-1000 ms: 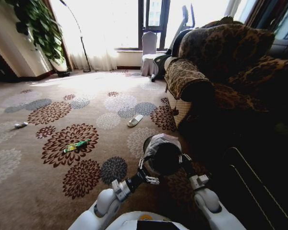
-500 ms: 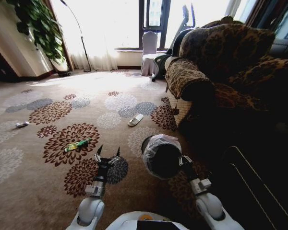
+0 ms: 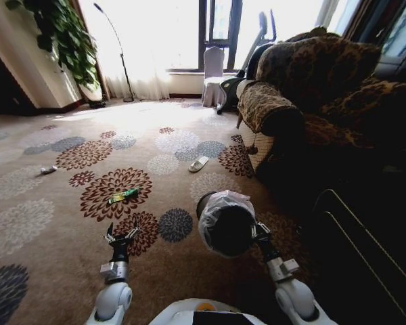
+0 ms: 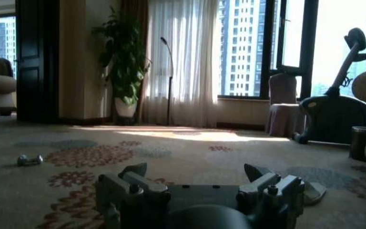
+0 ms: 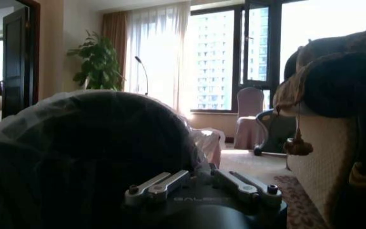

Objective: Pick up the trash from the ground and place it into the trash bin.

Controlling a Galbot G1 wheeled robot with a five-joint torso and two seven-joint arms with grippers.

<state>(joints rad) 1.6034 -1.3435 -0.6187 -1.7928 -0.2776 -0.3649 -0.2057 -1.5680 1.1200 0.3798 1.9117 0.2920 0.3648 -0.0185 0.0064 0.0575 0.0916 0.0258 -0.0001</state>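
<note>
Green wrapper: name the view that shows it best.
The head view: the green wrapper lies in plain sight on a floral carpet patch, ahead of the left end effector. The left and right wrist views give no clear sight of it.

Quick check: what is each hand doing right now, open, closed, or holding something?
Left hand: open, empty, low over the carpet.
Right hand: closed on the rim of the trash bin, holding it up.
</note>
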